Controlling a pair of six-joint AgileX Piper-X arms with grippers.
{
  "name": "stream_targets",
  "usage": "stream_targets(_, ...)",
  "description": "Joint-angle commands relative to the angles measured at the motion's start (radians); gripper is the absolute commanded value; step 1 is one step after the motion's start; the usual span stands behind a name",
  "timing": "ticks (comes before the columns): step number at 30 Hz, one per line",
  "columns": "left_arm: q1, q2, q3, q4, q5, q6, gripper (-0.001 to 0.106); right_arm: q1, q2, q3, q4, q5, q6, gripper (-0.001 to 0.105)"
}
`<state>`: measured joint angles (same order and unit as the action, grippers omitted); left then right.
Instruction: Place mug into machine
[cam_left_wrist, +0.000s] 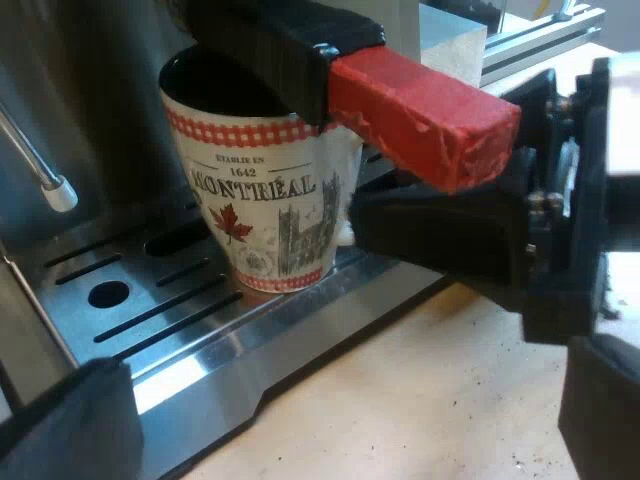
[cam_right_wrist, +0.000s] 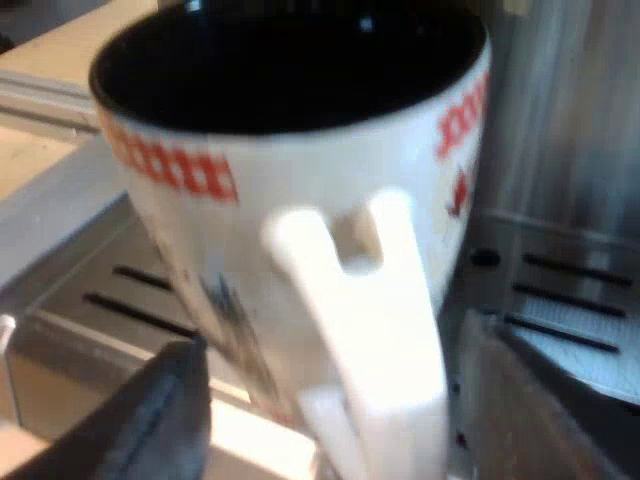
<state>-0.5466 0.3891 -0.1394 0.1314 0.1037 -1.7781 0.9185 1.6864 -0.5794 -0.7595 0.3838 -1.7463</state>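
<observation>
A white mug (cam_left_wrist: 260, 190) with a red check band, a maple leaf and "MONTREAL" on it stands upright on the machine's metal drip tray (cam_left_wrist: 200, 330). It sits under the holder's dark handle with the red end (cam_left_wrist: 425, 115). My right gripper (cam_left_wrist: 450, 240) is at the mug's white handle. In the right wrist view the mug (cam_right_wrist: 300, 200) is very close and its handle (cam_right_wrist: 370, 330) stands between my right gripper's (cam_right_wrist: 330, 345) spread fingers, with a gap on one side. My left gripper (cam_left_wrist: 330, 420) is open, back from the tray, with nothing in it.
The steam wand (cam_left_wrist: 40, 170) with a white tip hangs over the tray beside the mug. The slotted drip tray (cam_right_wrist: 570, 330) runs under and past the mug. A light wooden tabletop (cam_left_wrist: 420, 400) lies before the machine.
</observation>
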Motion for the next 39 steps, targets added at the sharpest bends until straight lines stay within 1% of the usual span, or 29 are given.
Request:
stream_targets(1,-0.005,-0.002,-0.004,-0.011,-0.003,-0.02,0.086,-0.008,0.016,-0.049,0.028,0.002,-0.006,0.065)
stream_targets(6,-0.005,-0.002,-0.004,-0.011,-0.003,-0.02,0.086,-0.008,0.034,-0.115,0.11,0.001,-0.006,0.065)
stream_targets(10,-0.005,-0.002,-0.004,-0.011,-0.003,-0.02,0.086,-0.008,0.036,-0.132,0.145,0.063,-0.004,0.065)
stream_targets(13,-0.005,-0.002,-0.004,-0.011,-0.003,-0.02,0.086,-0.008,0.041,-0.131,0.161,0.068,0.018,0.065)
stream_targets(16,-0.005,-0.002,-0.004,-0.011,-0.003,-0.02,0.086,-0.008,0.05,-0.139,0.157,0.091,0.022,0.064)
stream_targets(22,-0.005,-0.002,-0.004,-0.011,0.004,-0.02,0.086,-0.028,0.068,-0.165,0.158,0.083,0.024,0.064)
stream_targets(24,-0.005,-0.002,-0.004,-0.011,0.004,-0.02,0.086,-0.03,0.078,-0.177,0.158,0.061,0.045,0.064)
stream_targets(29,-0.005,-0.002,-0.004,-0.011,0.004,-0.02,0.086,-0.03,0.097,-0.215,0.162,0.037,0.044,0.064)
stream_targets(32,-0.005,-0.002,-0.004,-0.011,0.004,-0.02,0.086,-0.03,0.1,-0.239,0.186,0.001,0.044,0.064)
stream_targets(35,-0.005,-0.002,-0.004,-0.014,0.004,-0.02,0.086,-0.031,0.1,-0.264,0.22,-0.003,0.042,0.064)
stream_targets(39,-0.005,-0.002,-0.004,-0.015,0.004,-0.02,0.086,-0.031,0.108,-0.265,0.216,0.002,0.041,0.064)
